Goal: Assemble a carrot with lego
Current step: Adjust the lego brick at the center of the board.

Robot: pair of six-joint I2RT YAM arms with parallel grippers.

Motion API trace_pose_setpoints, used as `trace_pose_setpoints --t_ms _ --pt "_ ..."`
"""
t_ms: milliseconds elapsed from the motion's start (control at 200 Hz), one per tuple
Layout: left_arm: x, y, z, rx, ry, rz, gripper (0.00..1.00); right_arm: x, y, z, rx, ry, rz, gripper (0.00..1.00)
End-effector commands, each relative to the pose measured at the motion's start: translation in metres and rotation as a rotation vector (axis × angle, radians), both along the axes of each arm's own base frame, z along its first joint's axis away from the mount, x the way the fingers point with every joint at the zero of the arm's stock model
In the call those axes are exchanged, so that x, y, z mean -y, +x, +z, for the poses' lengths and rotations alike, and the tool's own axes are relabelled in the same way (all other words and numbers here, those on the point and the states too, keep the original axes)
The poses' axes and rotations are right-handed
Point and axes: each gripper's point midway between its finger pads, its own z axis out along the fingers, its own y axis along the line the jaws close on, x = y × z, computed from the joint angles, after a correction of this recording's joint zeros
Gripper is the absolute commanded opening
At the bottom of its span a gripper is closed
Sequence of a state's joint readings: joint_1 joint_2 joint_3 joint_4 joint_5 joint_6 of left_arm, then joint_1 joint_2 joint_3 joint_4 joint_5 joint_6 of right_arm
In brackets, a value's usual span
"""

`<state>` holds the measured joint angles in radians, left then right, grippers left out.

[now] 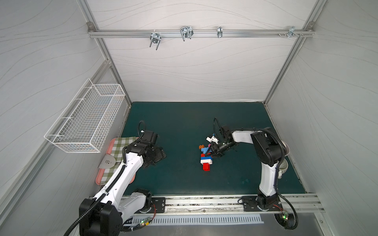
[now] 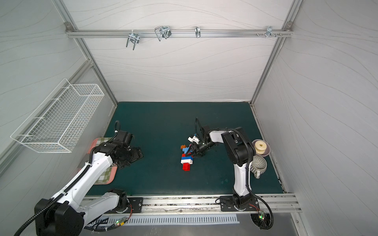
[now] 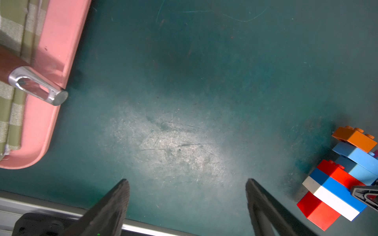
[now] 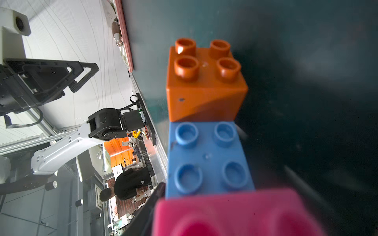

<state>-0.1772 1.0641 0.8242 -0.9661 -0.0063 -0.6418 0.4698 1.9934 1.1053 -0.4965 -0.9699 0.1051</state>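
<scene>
Basically we're at the tail end of the build. The carrot (image 1: 206, 158) lies on its side mid-desk, a bit right of centre. Its red tip (image 1: 206, 167) points near and the wide end points far. Going far from the tip in both top views we get white, blue and red layers, then lighter blue. The orange brick (image 4: 204, 81) sits at the far-left corner of the wide end. The right wrist view shows orange joined above a blue brick (image 4: 208, 159), with the pink brick (image 4: 235, 212) blurred right up against the lens.

The right fingers (image 3: 364, 193) are at the carrot's right side, one tip at the red layer. Whether they're clamped on the stack or loosening, we cannot tell; the gap is hidden by the bricks.

The left fingers (image 3: 116, 204) are spread wide with nothing between them, over bare desk (image 1: 184, 122) left of the carrot, near the pink tray (image 3: 57, 40).

Our read of the step: seating or letting go of the pink brick at the wide end.

Next move, as we judge it:
- Confirm the pink brick is pressed home.
- Open the right fingers fully.
- Back them off to the right without dragging the stack.
- If the pink brick needs another push, bring the left fingers in to steady the tip.
</scene>
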Motion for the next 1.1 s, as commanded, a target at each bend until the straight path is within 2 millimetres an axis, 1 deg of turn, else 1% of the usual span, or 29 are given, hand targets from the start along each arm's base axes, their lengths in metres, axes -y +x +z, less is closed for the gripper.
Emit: trace_pose_setpoints --t_ms 0,170,430,575,660,740,845,860,875,890,1005,1096 --pt "0.001 0.009 0.006 0.032 -0.009 0.002 0.89 0.004 0.003 0.001 -0.004 0.0 0.001 0.51" --pt "0.001 0.01 0.006 0.036 -0.01 0.005 0.89 0.016 0.0 -0.003 0.008 -0.064 0.001 0.56" --pt "0.002 0.018 0.008 0.043 -0.007 -0.003 0.89 0.034 0.001 -0.007 0.019 -0.121 -0.026 0.6" --pt "0.001 0.03 0.015 0.077 0.009 -0.013 0.91 0.047 0.004 -0.006 0.057 -0.168 -0.047 0.68" --pt "0.0 0.039 0.02 0.105 0.029 -0.023 0.94 0.052 0.01 0.002 0.094 -0.173 -0.067 0.73" --pt "-0.005 0.051 0.025 0.135 0.07 -0.035 0.98 0.056 0.02 0.017 0.164 -0.162 -0.085 0.79" --pt "-0.013 0.069 0.031 0.185 0.125 -0.048 0.99 0.062 0.038 0.036 0.271 -0.158 -0.117 0.87" --pt "-0.014 0.071 0.032 0.192 0.133 -0.05 0.99 0.063 0.041 0.039 0.282 -0.155 -0.124 0.89" --pt "-0.016 0.074 0.033 0.2 0.143 -0.052 0.99 0.065 0.044 0.042 0.295 -0.153 -0.131 0.97" --pt "-0.018 0.077 0.034 0.208 0.155 -0.053 0.99 0.066 0.048 0.045 0.308 -0.154 -0.137 0.99" --pt "-0.042 0.095 0.038 0.25 0.249 -0.037 0.99 0.082 0.076 0.067 0.462 -0.181 -0.194 0.99" --pt "-0.065 0.109 0.038 0.284 0.298 -0.018 0.99 0.104 0.104 0.084 0.624 -0.217 -0.276 0.99"
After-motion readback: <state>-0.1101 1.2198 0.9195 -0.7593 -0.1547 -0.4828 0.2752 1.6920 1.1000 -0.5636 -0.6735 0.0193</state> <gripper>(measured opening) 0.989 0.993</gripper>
